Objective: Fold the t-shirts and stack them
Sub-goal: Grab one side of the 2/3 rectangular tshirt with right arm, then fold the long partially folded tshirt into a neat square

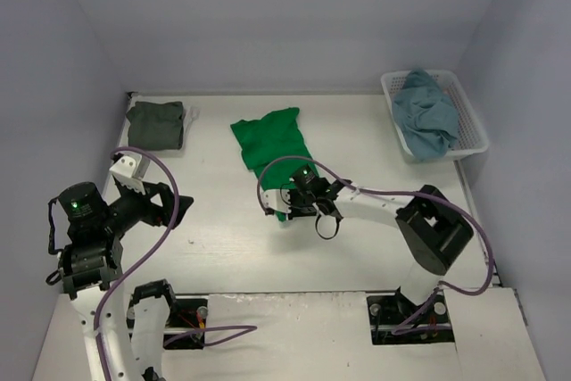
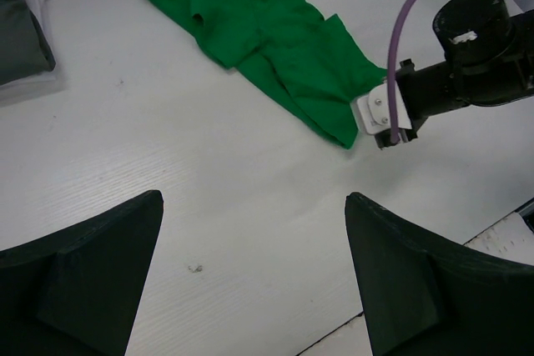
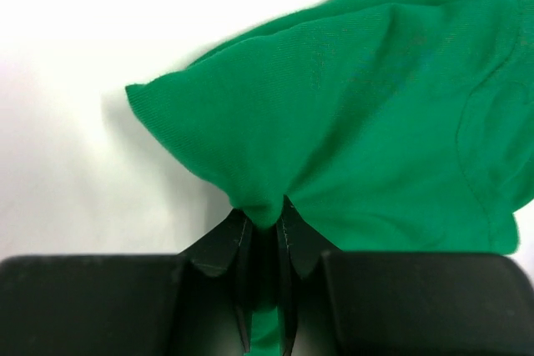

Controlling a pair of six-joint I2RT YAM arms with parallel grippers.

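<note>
The flat white table (image 1: 223,238) has a matte top with a faint fine grain and fills the space between pale walls. Near its middle lies the bright green t-shirt (image 1: 272,142), a soft plain knit spread out crumpled, running from the far centre toward the near right, with its near hem bunched up. At the far right corner stands a white rectangular slatted plastic basket (image 1: 473,122), and a dusty light blue t-shirt (image 1: 426,113) is heaped loosely inside it. At the far left a dark olive-grey t-shirt (image 1: 156,124) is folded into a neat rectangle; in the left wrist view it rests on a clear, whitish plastic sheet (image 2: 37,87), whose edges show beneath it. The right gripper (image 3: 265,223), black with slim wedge-shaped fingers and a purple cable (image 1: 473,220) looping along its white arm, has its jaws pinched narrowly on a gathered corner of the green hem, the cloth fanning out from the pinch. The left gripper (image 2: 253,206), with broad matte black fingers, hangs above bare table at the near left, jaws spread wide and holding nothing. A tiny dark speck (image 2: 194,268) lies on the table below it.
</note>
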